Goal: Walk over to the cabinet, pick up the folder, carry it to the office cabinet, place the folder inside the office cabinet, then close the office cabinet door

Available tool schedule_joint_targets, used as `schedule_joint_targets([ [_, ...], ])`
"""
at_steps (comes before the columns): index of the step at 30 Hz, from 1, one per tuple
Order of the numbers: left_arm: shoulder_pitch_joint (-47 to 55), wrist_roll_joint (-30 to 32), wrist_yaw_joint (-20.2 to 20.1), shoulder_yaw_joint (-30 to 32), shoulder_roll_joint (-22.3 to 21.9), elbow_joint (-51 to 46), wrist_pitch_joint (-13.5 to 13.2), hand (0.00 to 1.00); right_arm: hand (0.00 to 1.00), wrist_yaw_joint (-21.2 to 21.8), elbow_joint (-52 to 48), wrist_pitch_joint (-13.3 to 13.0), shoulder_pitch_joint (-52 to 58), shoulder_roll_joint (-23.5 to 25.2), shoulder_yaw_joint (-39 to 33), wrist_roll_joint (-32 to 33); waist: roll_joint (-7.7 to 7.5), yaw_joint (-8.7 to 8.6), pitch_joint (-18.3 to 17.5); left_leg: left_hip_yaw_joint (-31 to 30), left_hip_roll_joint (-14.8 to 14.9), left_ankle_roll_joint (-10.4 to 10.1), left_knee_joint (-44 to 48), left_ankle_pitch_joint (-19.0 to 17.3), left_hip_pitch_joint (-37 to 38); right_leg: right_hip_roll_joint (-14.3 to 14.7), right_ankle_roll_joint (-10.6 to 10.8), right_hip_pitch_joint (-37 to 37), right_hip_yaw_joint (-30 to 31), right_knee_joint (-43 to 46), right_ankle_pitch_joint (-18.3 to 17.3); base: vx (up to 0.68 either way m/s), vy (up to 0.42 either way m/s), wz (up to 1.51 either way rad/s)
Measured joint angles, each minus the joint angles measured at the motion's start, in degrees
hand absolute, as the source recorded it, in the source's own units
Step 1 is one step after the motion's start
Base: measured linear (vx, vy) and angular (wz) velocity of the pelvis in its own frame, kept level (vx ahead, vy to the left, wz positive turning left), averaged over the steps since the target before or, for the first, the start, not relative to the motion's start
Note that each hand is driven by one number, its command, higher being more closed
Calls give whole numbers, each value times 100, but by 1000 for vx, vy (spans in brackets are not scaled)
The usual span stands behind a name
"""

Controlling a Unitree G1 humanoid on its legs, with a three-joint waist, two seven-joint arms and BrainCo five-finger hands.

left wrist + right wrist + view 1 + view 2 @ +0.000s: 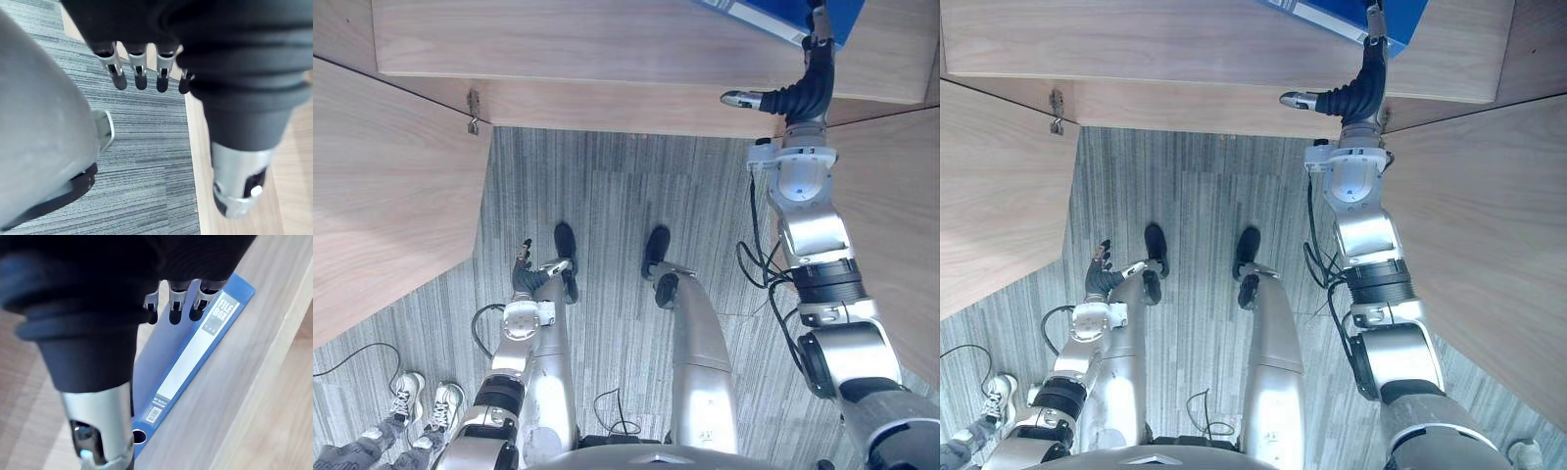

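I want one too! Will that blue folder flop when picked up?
Probably stiff: the blue folder has a broad spine and straight edges. Lying flat on the wooden surface, it likely won't roll, but may slide.

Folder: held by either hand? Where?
Not held. Right hand reaches straight fingers over the blue folder near its labelled spine end, thumb clear of it; left hand hangs open, empty.
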Motion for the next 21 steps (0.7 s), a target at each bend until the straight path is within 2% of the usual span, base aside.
schedule_joint_targets([
  [3,6,10,0,0,10,-21,0,0,100,-105,-433,-31,251,93,3,-52,0,4,0,-19,5,-1,1,0,-14,13,0,-1,-10,-5,0,0,0,0],
  [4,6,52,0,1,12,-24,0,0,100,-262,-779,-116,400,131,104,-289,0,-4,0,-21,10,-1,2,0,-17,19,0,-3,-10,-5,-1,0,0,0],
  [5,6,63,0,0,11,-24,0,0,100,-268,-837,-117,419,133,118,-315,0,-4,0,-20,11,-1,2,0,-16,19,0,-4,-10,-4,-1,0,0,0],
  [8,11,126,1,1,11,-23,-6,0,100,-399,-1054,-161,472,147,324,-1020,0,-17,0,-21,12,-4,7,3,-13,20,0,-5,-6,7,-1,0,0,0],
  [10,12,237,2,2,12,-23,-20,0,100,-466,-1045,-156,471,149,512,-1547,-1,-11,1,-23,12,-11,0,11,-14,20,7,-11,-7,12,-6,0,0,0],
  [15,32,284,6,0,13,-20,-46,0,100,-463,-954,-147,407,140,913,-2062,-2,4,1,8,-8,-7,-56,16,3,-7,34,-16,-4,-9,-24,0,0,0],
  [21,70,282,10,-1,24,8,-127,0,100,-431,-10,-100,-276,55,1267,-2075,-2,34,1,43,-62,3,-118,21,8,-79,42,-21,-4,-30,-28,19,14,5],
])
